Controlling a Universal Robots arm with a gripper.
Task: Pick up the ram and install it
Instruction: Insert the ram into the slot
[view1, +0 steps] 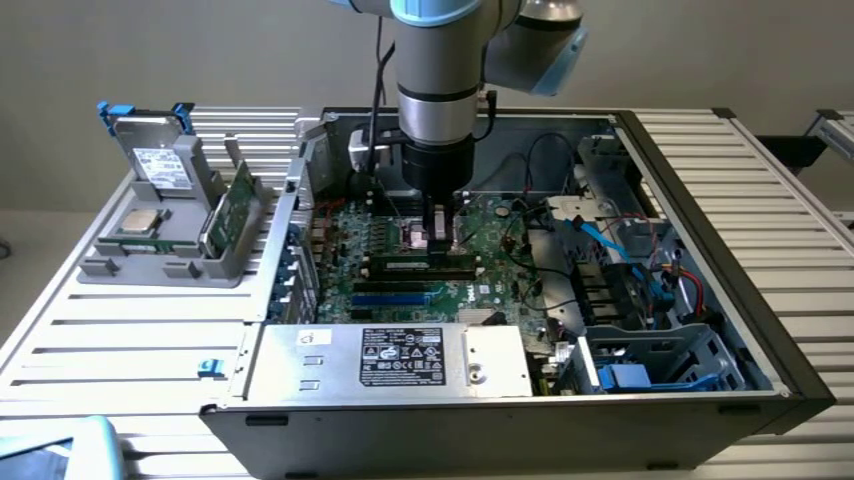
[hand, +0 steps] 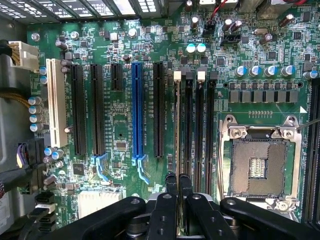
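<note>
The ram (hand: 178, 125) is a thin dark-green stick seen edge-on, standing along the memory slot closest to the long expansion slots. In the exterior view the ram (view1: 420, 265) lies across the motherboard (view1: 487, 290), directly under the arm. My gripper (hand: 178, 179) comes straight down on it, with its two black fingers (hand: 171, 184) pressed close on either side of the stick's top edge. In the exterior view, the gripper (view1: 437, 245) reaches into the open computer case (view1: 694, 200). Whether the stick is fully seated in the slot cannot be told.
An empty processor socket (hand: 260, 165) sits beside the memory slots, and a blue expansion slot (hand: 137, 115) on the other side. The power supply (view1: 387, 360) and cables (view1: 627, 250) crowd the case. At the exterior view's left, a grey rack (view1: 160, 265) holds a green card (view1: 238, 210) and a silver chip (view1: 140, 222).
</note>
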